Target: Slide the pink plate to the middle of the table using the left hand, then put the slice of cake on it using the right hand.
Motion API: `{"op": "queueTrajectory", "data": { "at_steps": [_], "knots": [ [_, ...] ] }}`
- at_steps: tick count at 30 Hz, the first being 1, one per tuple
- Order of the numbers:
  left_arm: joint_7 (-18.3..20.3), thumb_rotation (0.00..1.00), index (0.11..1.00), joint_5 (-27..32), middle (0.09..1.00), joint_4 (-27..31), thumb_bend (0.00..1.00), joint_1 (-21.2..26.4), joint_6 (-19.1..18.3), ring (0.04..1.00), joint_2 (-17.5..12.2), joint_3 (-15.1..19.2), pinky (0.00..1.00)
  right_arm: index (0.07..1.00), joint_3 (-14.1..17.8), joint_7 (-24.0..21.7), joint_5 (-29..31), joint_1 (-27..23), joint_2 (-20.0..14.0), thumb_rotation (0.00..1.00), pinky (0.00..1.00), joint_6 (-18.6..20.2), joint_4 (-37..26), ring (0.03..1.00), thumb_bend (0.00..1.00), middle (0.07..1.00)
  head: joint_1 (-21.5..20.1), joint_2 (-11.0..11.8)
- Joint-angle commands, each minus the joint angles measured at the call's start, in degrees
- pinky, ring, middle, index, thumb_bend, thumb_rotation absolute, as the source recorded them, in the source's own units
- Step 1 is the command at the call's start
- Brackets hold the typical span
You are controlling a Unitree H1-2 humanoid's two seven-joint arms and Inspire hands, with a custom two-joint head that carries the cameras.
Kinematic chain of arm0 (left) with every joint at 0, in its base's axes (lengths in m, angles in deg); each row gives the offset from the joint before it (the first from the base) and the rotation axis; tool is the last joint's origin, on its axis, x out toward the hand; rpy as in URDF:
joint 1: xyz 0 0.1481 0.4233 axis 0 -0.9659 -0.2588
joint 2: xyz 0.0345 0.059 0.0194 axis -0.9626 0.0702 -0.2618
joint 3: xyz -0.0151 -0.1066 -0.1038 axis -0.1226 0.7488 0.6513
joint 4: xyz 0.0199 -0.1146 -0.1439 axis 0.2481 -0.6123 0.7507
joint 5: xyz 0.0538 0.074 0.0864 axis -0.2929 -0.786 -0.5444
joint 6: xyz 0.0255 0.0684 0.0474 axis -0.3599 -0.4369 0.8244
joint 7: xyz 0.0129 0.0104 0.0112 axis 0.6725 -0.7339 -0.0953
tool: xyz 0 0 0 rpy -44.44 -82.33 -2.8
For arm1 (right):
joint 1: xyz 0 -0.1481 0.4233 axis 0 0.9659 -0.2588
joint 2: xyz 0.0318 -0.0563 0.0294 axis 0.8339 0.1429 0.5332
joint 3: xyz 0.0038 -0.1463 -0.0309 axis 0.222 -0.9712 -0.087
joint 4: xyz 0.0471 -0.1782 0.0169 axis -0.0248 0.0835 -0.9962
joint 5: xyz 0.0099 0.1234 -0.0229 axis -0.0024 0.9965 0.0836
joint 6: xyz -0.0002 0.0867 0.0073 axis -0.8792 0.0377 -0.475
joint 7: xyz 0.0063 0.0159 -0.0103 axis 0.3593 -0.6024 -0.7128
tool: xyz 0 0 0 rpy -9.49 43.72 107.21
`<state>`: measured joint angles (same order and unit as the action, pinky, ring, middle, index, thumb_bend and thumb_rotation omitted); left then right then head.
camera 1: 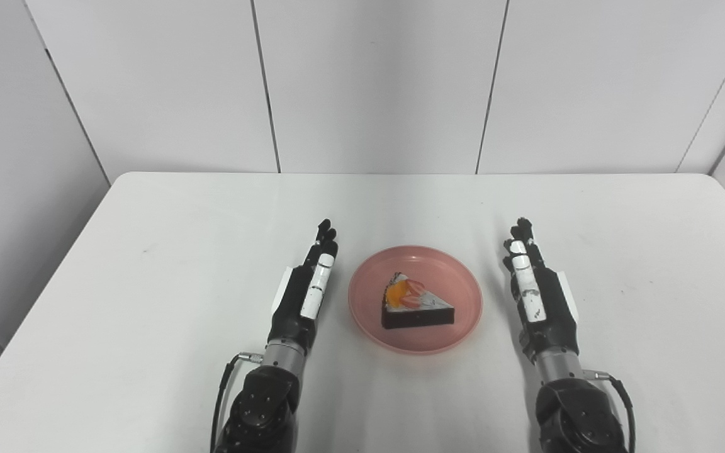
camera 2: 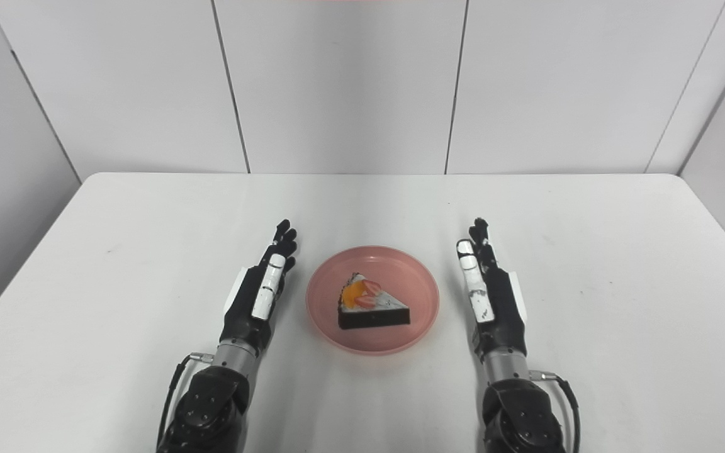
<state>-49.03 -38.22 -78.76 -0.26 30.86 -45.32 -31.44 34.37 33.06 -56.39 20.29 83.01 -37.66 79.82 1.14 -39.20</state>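
While cake point(camera 1: 416, 306) tops plate point(camera 1: 457, 277), hands point(camera 1: 304, 296) flank it.

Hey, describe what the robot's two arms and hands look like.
Both match: the left hand and right hand are black with white panels along the fingers and outer edge. Each has a silver metal wrist ring, a glossy black forearm, and a thin black cable looping from the wrist.

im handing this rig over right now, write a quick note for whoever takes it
Left hand: open, fingers straight, holds nothing, just left of the pink plate.
Right hand: open, holds nothing, to the right of the plate with a gap.
Plate sits near the middle of the table; the slice of cake lies on it, flat side down.
Done: plate centred, cake plated.
Left: nothing that shows; both hands are clear of the plate.
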Motion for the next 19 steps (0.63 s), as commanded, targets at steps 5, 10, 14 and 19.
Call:
{"op": "queueTrajectory", "data": {
  "at_steps": [5, 10, 14, 19],
  "knots": [
    [-0.6, 1.0, 1.0, 0.1, 1.0, 0.4, 0.61, 2.2, -0.1, 1.0, 0.6, 0.3, 1.0, 1.0, -0.2, -1.2, 0.6, -1.1, -1.3, 0.88, 1.0, 1.5, -2.7, 1.0, 0.62, 1.0, 0.2, -0.1],
    [-1.6, 1.0, 1.0, -0.1, 1.0, -0.2, 0.6, 2.8, 0.3, 1.0, 1.2, 1.0, 1.0, 1.0, -0.2, -1.5, 0.7, -1.0, -2.0, 0.89, 1.0, 1.1, -2.2, 1.0, 0.62, 1.0, -0.1, -0.1],
    [-1.4, 1.0, 1.0, 0.1, 1.0, -0.4, 0.6, 3.0, 0.0, 1.0, 1.1, 0.9, 1.0, 1.0, -0.5, -2.4, 0.8, -1.1, -2.8, 0.89, 1.0, 1.0, -1.6, 1.0, 0.6, 1.0, -0.2, -0.2],
    [-1.2, 1.0, 1.0, -0.1, 1.0, 0.3, 0.6, 2.8, -1.5, 1.0, 0.9, 0.6, 1.0, 1.0, -0.5, -2.5, 1.0, -1.2, -2.5, 0.85, 1.0, 0.7, -1.4, 0.993, 0.59, 1.0, -0.4, -0.3]
  ]
}}
